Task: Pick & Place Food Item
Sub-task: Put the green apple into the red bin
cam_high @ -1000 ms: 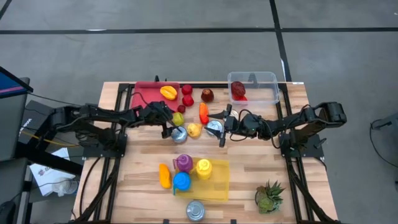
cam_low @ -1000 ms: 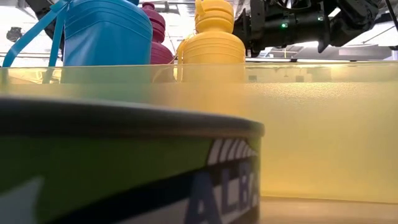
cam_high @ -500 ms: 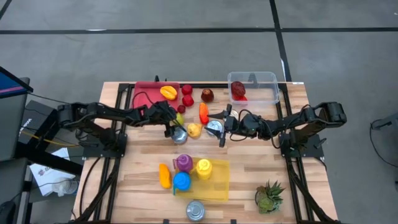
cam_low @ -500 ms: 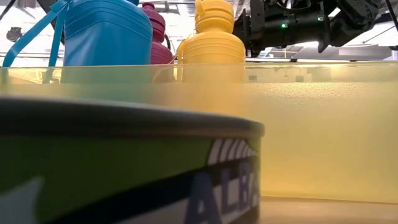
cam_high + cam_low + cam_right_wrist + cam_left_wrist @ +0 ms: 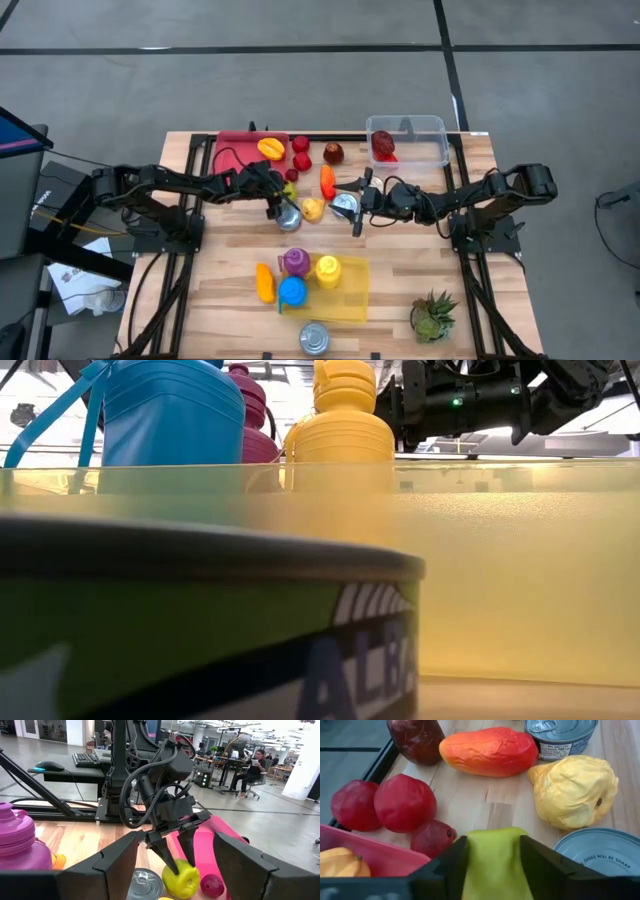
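Since a second ago the left arm has reached further toward the table's middle and brought its fingers in against the yellow-green fruit; nothing else on the table has shifted.

From above, the left gripper [image 5: 283, 195] sits over the yellow-green fruit [image 5: 288, 189], just beside a silver can [image 5: 289, 214] and a yellow pear-like fruit [image 5: 313, 209]. The right gripper [image 5: 358, 203] waits near a second can [image 5: 344, 204], its fingers standing apart and holding nothing. A clear bin [image 5: 420, 128] with one dark red item stands at the far right.

The low view shows blue [image 5: 170, 410], magenta and yellow bottles behind a yellow tray wall.

At the left wrist, both dark fingers [image 5: 447, 865] press the sides of the yellow-green fruit, which rests on the wood beside red fruits [image 5: 404, 802].

The right wrist view shows the left gripper's fingertips straddling that fruit, touching it.
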Action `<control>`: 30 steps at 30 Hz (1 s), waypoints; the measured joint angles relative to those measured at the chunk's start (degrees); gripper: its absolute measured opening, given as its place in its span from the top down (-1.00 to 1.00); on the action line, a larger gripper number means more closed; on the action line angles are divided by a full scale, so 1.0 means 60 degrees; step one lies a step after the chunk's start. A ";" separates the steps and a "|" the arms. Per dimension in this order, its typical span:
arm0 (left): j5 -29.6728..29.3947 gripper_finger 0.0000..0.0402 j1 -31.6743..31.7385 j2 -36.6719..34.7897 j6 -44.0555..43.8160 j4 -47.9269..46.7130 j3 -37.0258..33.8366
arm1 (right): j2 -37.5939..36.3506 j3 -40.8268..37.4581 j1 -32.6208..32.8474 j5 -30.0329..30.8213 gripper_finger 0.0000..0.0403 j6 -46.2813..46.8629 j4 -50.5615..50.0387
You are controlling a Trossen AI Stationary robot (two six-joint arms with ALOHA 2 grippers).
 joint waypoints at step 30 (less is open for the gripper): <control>0.0631 0.23 -0.0003 -0.1867 -0.0072 -0.1635 -0.0016 | 0.0000 0.0000 0.0000 -0.0004 -0.24 0.0073 -0.0095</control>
